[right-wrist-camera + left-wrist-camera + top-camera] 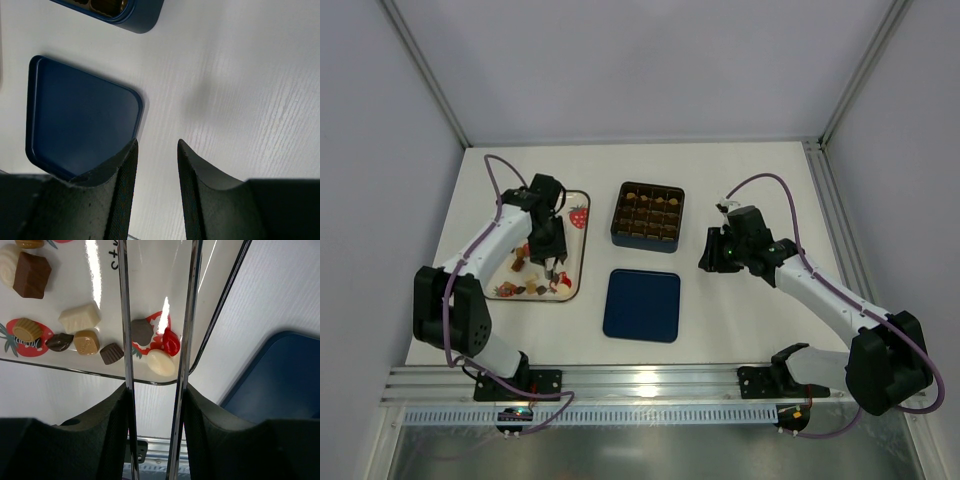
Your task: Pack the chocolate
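Several small chocolate pieces lie on the glossy strawberry-print tray (582, 262). In the left wrist view a dark block (31, 275), a white block (79, 317), a tan piece (86, 341) and a brown cup (111, 353) lie left of the tongs. My left gripper (156, 387) is shut on thin metal tongs (125, 315), whose two blades reach over the tray. Between the blades lie a grey-brown piece (141, 331), a red piece (171, 341) and a cream oval (160, 362). My right gripper (156, 142) hangs open and holds nothing, over bare table.
The dark-blue box (647, 215) with a brown grid insert stands at the centre back, some cells filled. Its flat blue lid (641, 305) lies in front of it, between the tray and my right gripper (708, 252). The lid (80, 125) sits just left of the right fingers.
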You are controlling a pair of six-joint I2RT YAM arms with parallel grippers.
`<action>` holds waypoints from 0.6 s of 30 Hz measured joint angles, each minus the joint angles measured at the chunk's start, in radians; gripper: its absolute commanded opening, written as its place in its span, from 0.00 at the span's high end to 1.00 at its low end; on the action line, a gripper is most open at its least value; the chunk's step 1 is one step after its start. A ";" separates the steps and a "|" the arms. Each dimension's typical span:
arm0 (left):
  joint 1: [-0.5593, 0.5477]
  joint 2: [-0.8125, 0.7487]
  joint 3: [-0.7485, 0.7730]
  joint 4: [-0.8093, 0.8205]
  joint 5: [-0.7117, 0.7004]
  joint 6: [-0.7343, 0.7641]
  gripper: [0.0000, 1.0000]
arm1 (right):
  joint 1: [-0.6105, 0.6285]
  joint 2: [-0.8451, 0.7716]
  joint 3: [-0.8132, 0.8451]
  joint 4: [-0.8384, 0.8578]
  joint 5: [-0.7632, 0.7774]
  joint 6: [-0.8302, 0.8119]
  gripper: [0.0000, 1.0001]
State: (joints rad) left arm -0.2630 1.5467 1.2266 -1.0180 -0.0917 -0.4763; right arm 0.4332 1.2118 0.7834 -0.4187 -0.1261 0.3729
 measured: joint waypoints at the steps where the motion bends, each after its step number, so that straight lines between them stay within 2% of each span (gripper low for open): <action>1: 0.000 0.000 -0.003 0.003 0.007 -0.007 0.58 | 0.000 0.000 0.000 0.000 0.000 0.000 0.60; 18: 0.002 0.065 0.053 0.023 0.026 -0.040 0.60 | 0.000 0.000 -0.003 0.011 0.000 0.000 0.60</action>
State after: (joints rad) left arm -0.2611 1.6119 1.2797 -0.9951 -0.0662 -0.5159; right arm 0.4332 1.2118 0.7803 -0.4080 -0.1265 0.3725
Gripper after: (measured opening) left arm 0.412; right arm 0.397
